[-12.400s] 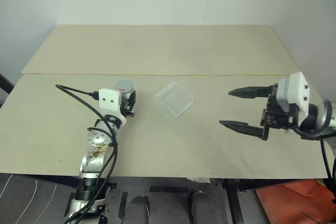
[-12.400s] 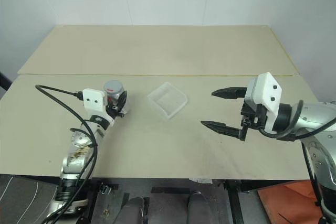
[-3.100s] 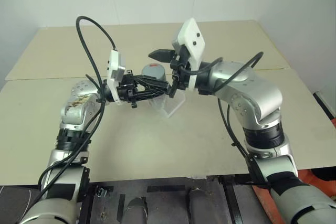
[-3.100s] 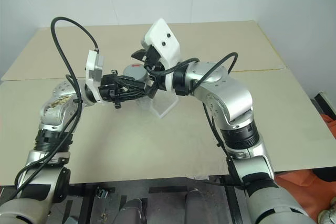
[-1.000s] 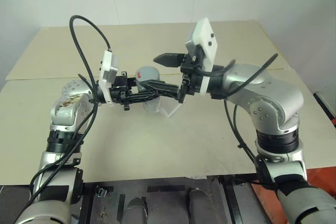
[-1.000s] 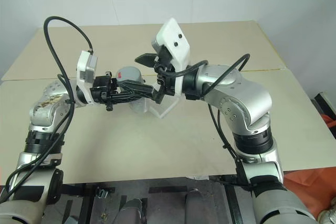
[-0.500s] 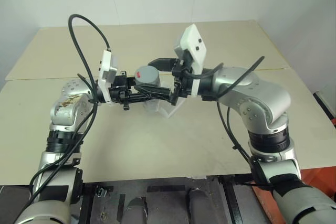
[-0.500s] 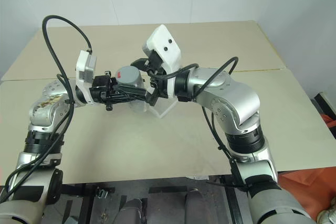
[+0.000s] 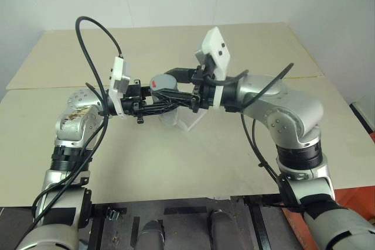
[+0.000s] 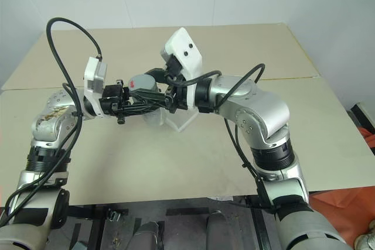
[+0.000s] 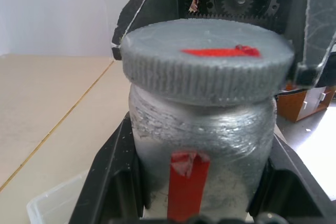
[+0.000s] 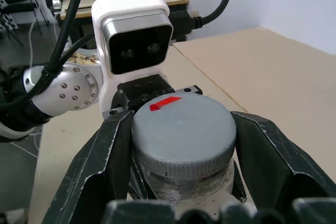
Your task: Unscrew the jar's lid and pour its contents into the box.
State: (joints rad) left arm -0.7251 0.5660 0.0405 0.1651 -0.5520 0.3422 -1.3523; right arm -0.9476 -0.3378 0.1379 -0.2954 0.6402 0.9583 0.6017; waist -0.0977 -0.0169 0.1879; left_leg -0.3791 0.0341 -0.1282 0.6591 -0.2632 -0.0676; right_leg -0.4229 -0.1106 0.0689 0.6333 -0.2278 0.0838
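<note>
Right wrist view: lid (image 12: pixel 182 128) sits between your right gripper (image 12: pixel 184 145) fingers, clamped.
Jar (image 11: pixel 202 153): upright, clamped in left gripper (image 11: pixel 202 182), directly beneath lid.

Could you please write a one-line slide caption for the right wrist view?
Right pincer clamps the grey lid while the left pincer holds the jar.

Right claw (image 12: pixel 184 145) newly around lid (image 12: pixel 182 127)

The lid (image 12: pixel 182 128) is grey with ribbed edges and a small red mark near its rim. The jar (image 11: pixel 202 153) is clear, frosted-looking, with a vertical red stripe. Both claws are black; the counter (image 9: pixel 176 162) is pale beige.
</note>
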